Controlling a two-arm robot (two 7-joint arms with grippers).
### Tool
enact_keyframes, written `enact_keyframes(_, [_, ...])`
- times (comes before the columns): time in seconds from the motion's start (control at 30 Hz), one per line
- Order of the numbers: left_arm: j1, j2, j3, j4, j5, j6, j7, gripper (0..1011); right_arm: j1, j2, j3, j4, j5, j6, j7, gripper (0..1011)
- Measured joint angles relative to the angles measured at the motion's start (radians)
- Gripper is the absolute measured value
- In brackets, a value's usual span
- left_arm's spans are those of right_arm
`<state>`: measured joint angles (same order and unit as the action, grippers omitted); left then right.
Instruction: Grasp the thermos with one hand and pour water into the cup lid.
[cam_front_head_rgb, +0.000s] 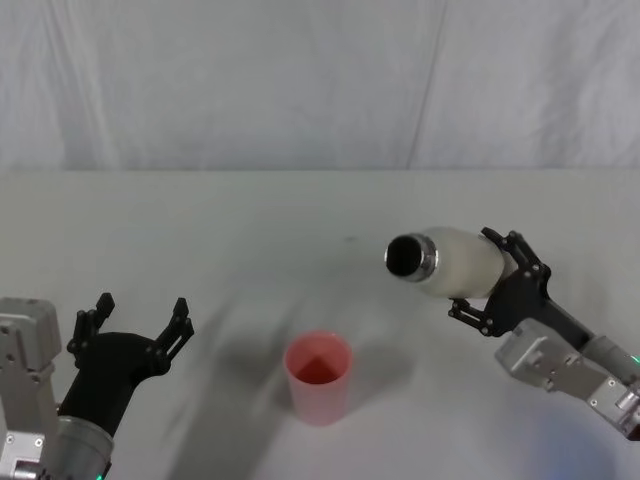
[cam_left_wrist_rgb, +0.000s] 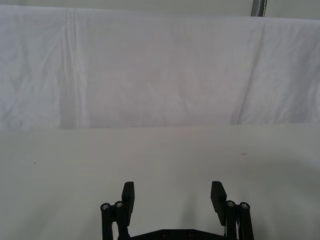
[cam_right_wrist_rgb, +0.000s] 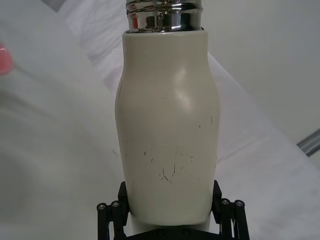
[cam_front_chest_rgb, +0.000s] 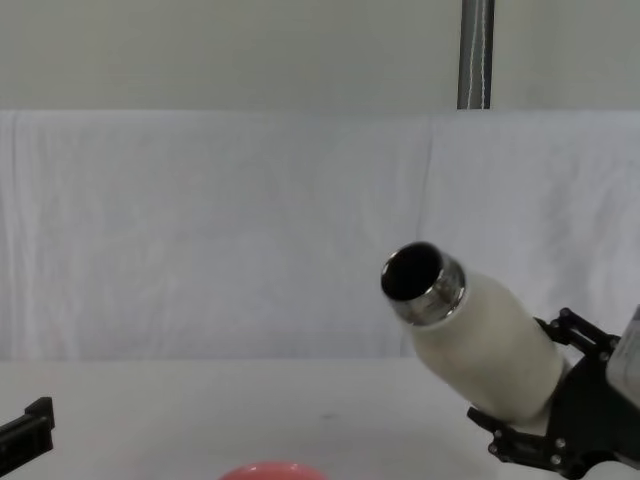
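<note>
The table (cam_front_head_rgb: 200, 220) is backed by white cloth. Over its right side the thermos (cam_front_head_rgb: 455, 261) hangs tilted, its open steel neck pointing left and toward the front edge, the right gripper (cam_front_head_rgb: 495, 280) clamped around its base. The left gripper (cam_front_head_rgb: 137, 322) sits near the front-left corner, fingers apart — holding nothing. The cup (cam_front_head_rgb: 319, 377) stands upright near the front edge, about midway — left of the neck and lower.

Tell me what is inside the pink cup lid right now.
The cup lid stands upright, its inside showing pink walls and a darker bottom; whether water lies there is unclear. The tilted thermos is in the right gripper.
</note>
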<state>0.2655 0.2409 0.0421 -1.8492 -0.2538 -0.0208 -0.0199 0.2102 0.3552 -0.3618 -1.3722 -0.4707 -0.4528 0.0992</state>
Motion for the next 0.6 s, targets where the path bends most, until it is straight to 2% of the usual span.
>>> enact_keyframes(0.37, [0.000, 0.000, 0.000, 0.000, 0.000, 0.000, 0.000, 1001, 0.041, 0.028, -0.047, 0.018, -0.085, -0.004, -0.030, 955])
enact_keyframes(0.6, [0.000, 0.000, 0.000, 0.000, 0.000, 0.000, 0.000, 1001, 0.071, 0.043, -0.078, 0.043, -0.155, -0.008, -0.079, 955])
